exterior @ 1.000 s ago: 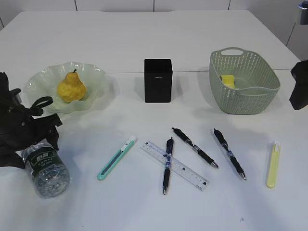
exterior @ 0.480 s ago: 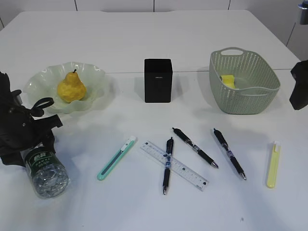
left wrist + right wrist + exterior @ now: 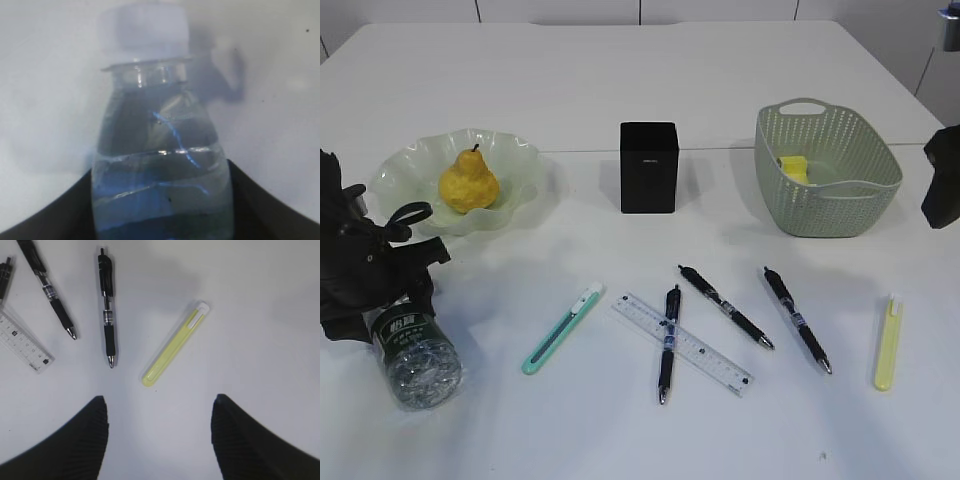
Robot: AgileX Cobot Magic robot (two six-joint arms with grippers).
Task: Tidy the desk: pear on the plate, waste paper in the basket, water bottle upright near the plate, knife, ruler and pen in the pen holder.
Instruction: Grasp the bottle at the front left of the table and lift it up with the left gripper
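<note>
Left gripper [image 3: 395, 300] closed around the water bottle [image 3: 415, 350], fingers [image 3: 45, 210] pressed to both sides of its body in the left wrist view. Bottle lying on its side at the front left of the white tabletop [image 3: 620, 430], white cap end hidden under the gripper, base toward the camera, dark green label facing up. Just in front of the plate [image 3: 520, 170].

Right gripper [image 3: 159, 440] hanging empty, fingers [image 3: 75, 440] spread apart, above the yellow-green utility knife [image 3: 175, 344] without touching it. In the exterior view only a dark part of the right arm [image 3: 942, 175] visible at the right edge.

Pear [image 3: 468, 183] resting on the pale green ruffled plate, stem up. Yellow waste paper [image 3: 793, 168] inside the sage-green basket [image 3: 840, 215] at back right. Black pen holder [image 3: 649, 167] upright between plate and basket, apart from both.

Loose on the tabletop, front row, left to right: teal utility knife [image 3: 562, 328]; transparent ruler [image 3: 695, 350] with a black pen [image 3: 667, 343] lying across it; second black pen [image 3: 725, 306]; third black pen [image 3: 797, 319]; yellow-green utility knife at far right.
</note>
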